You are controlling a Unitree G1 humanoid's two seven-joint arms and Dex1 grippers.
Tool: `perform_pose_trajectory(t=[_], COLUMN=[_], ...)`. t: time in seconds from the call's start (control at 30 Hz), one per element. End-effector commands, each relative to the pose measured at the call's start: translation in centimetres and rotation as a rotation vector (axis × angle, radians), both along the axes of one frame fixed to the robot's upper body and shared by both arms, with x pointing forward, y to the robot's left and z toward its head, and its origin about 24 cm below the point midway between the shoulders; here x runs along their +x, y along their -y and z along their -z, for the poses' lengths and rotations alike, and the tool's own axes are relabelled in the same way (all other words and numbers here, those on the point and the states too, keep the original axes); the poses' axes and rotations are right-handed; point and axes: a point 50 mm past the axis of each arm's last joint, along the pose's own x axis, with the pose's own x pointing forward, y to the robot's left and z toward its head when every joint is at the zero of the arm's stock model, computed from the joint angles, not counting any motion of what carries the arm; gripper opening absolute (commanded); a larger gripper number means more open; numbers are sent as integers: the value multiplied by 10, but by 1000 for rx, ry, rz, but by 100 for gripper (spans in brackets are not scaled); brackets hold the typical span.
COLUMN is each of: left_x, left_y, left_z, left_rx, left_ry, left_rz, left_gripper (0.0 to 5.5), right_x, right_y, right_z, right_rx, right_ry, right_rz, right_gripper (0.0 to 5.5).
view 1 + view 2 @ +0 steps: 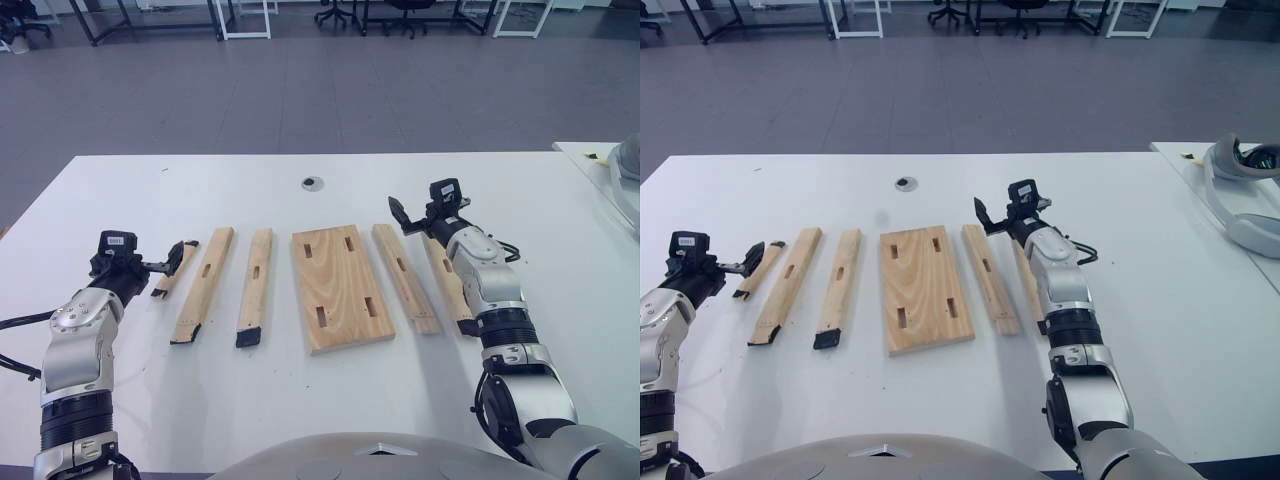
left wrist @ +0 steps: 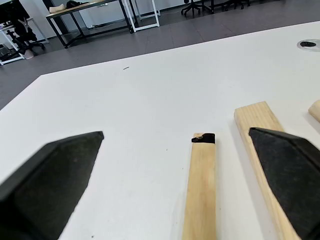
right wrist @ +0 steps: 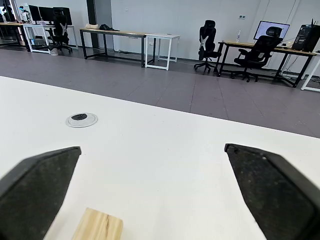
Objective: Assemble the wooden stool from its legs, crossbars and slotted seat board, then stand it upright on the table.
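The slotted seat board (image 1: 340, 288) lies flat at the table's middle. Left of it lie two long legs (image 1: 205, 283) (image 1: 255, 285) with black near ends, and a short crossbar (image 1: 172, 272) farthest left. My left gripper (image 1: 150, 262) stands open low over that crossbar (image 2: 201, 190), which runs between its fingers (image 2: 50, 175). Right of the board lie two more wooden pieces (image 1: 405, 277) (image 1: 447, 282), the outer one partly under my right forearm. My right gripper (image 1: 418, 215) hangs open above their far ends; one wooden end (image 3: 97, 226) shows beneath it.
A round cable grommet (image 1: 313, 183) sits in the table behind the board. A white and grey headset (image 1: 1240, 195) rests on a separate table at the far right. Bare tabletop lies in front of the parts. Desks and office chairs stand on the floor behind.
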Motion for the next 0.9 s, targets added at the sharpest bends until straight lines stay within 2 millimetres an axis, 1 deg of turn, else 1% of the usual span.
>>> perform_pose_trajectory(t=[0.03, 0.2, 0.27, 0.33, 0.37, 0.4, 0.47, 0.5, 0.67, 0.7, 0.73, 0.77, 0.8, 0.9], left_x=[-1, -6, -11, -19, -22, -27, -33, -34, -33, -34, -37, -40, -43, -49], left_y=[-3, -9, -10, -9, -10, -11, -15, -16, -16, -15, -14, -14, -15, -21], left_z=[-1, 9, 21, 40, 48, 57, 67, 69, 64, 64, 66, 68, 70, 71], left_rx=[5, 7, -13, -31, -43, -53, -53, -49, -19, -18, -23, -34, -53, -45], left_ry=[-1, -63, -130, -234, -278, -324, -373, -380, -360, -354, -356, -359, -355, -380], left_rz=[12, -3, 19, 46, 50, 44, 24, 15, 27, 26, 23, 15, -4, -22], left_gripper=[536, 536, 536, 536, 517, 510, 481, 464, 388, 364, 336, 328, 304, 261], right_x=[1, 2, 2, 3, 3, 3, 4, 4, 4, 4, 4, 4, 4, 4], right_y=[1, 1, 0, -1, -1, -1, -2, -2, -3, -3, -3, -4, -4, -5], right_z=[-1, -1, 0, 0, 0, 0, 0, 0, 1, 1, 2, 2, 2, 3], right_rx=[-13, -14, -14, -13, -12, -10, -8, -7, -7, -7, -9, -10, -11, -10], right_ry=[6, 4, 3, 3, 3, 3, 4, 4, 2, 2, 3, 3, 4, 5], right_rz=[1, 0, -2, -2, -1, 0, 1, 1, 0, 0, 0, 0, -1, 2], right_gripper=[540, 540, 540, 540, 540, 540, 540, 540, 540, 540, 540, 540, 540, 540])
